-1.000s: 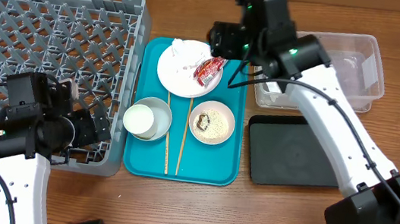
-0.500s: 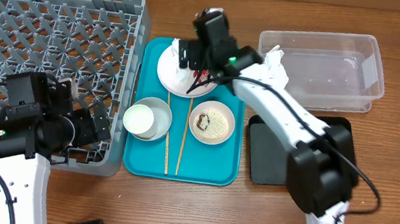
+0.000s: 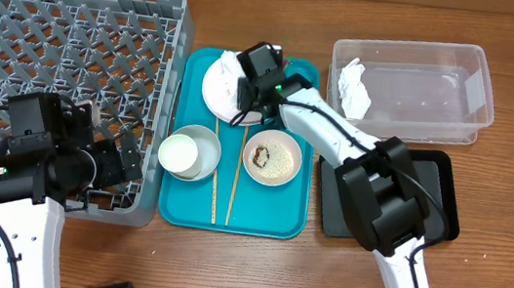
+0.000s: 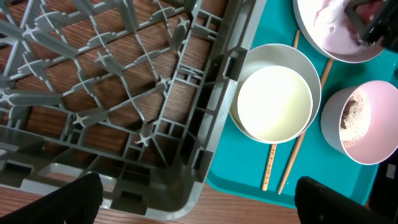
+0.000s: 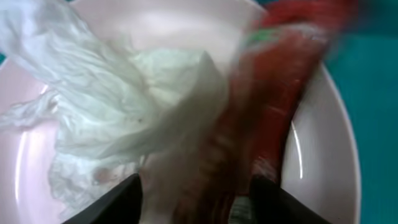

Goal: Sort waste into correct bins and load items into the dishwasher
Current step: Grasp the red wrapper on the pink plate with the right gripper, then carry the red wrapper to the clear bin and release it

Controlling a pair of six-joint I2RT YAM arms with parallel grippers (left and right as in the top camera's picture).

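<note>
Wrapper (image 5: 280, 81), red and blurred, sits between the fingers of the right hand (image 5: 198, 202) over the white plate (image 5: 329, 149); gripped or not, can't tell. Left hand (image 4: 199, 194) gapes wide, empty.

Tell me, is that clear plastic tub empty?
Not empty. The clear tub holds one crumpled white napkin at the end nearest the teal tray; the rest looks bare.

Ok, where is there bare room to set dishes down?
Rack: bare across back and middle. Tub: free right of the napkin. Black tray: half under the right arm. Teal tray: crowded, bare only in front of the dish.
</note>
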